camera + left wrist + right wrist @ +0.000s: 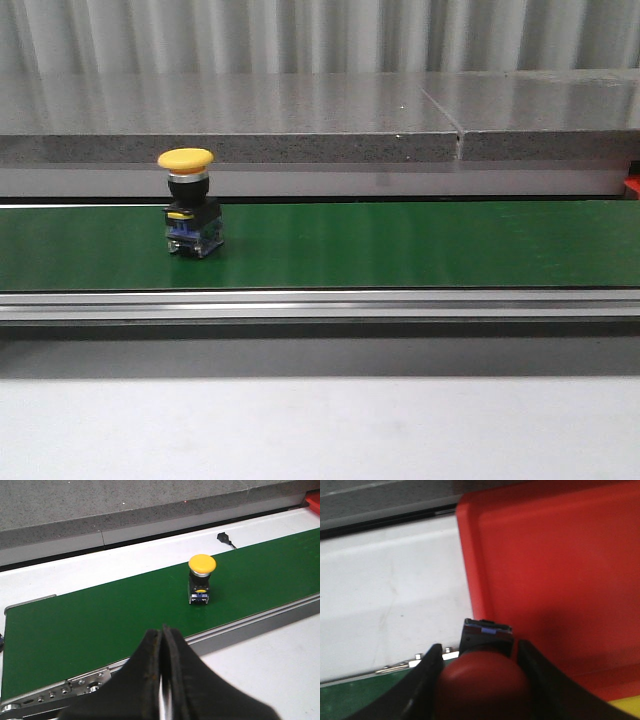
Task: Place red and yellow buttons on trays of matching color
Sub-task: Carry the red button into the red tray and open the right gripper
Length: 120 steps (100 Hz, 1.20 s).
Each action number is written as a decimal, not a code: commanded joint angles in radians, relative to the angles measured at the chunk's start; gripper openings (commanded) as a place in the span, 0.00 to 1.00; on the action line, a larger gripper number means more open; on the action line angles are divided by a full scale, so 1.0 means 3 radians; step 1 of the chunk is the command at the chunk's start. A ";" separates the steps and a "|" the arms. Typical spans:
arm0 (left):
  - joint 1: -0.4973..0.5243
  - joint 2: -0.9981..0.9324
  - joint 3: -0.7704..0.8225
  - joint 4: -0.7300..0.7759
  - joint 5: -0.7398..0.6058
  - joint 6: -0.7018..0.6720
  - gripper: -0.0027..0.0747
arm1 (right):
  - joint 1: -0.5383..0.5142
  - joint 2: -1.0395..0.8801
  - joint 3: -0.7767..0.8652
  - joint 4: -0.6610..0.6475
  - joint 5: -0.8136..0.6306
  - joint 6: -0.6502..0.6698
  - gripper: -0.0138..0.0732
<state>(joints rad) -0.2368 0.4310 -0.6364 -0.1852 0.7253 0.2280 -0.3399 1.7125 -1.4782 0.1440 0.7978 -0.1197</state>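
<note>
While our left gripper [162, 680] hangs high over the white table [320, 430], its two black fingers are pressed flat together and nothing is between them; they look matte and a little worn along the inner edges. Just past them runs the metal rail [75, 687] of the conveyor, with small screws in it, and then the green belt [100, 625], smooth and slightly glossy.

On this belt the yellow button [202, 578] stands upright, well apart from the left gripper. It has a rounded mushroom cap, a silver ring under the cap, and a square black body with blue parts at the base. In the front view it stands on the left part of the belt.

Our right gripper [481, 680] is closed around the red button [482, 677]. The dome-shaped red cap sits between the two dark fingers, and the square black body with a blue strip points away from the camera. The button is held in the air at the edge of the red tray [555, 565], a smooth plastic tray with a rounded corner and raised rim. A small piece of yellow shows near this tray; we cannot tell what it is.

Farthest away lies a grey speckled stone ledge [300, 125] in front of a ribbed wall.
</note>
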 commanded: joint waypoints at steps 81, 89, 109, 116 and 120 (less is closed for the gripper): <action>-0.0026 0.0017 -0.0085 -0.0074 -0.0219 -0.0002 0.01 | -0.0254 0.0952 -0.0580 0.0069 -0.0205 0.0176 0.75; -0.0026 0.0017 -0.0085 -0.0074 -0.0219 -0.0002 0.01 | -0.0254 0.0931 -0.0587 0.0069 -0.0224 0.0176 0.81; -0.0026 0.0017 -0.0085 -0.0074 -0.0219 -0.0002 0.01 | -0.0254 0.0765 -0.0587 0.0069 -0.0234 0.0176 0.80; -0.0026 0.0017 -0.0085 -0.0074 -0.0219 -0.0002 0.01 | -0.0240 0.0674 -0.0563 0.0069 -0.0210 0.0173 0.80; -0.0026 0.0017 -0.0085 -0.0074 -0.0219 -0.0002 0.01 | -0.0225 0.0606 -0.0520 0.0069 -0.0192 0.0173 0.80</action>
<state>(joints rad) -0.2368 0.4310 -0.6364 -0.1852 0.7269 0.2280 -0.4110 1.9971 -1.6195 0.1548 0.7593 -0.0681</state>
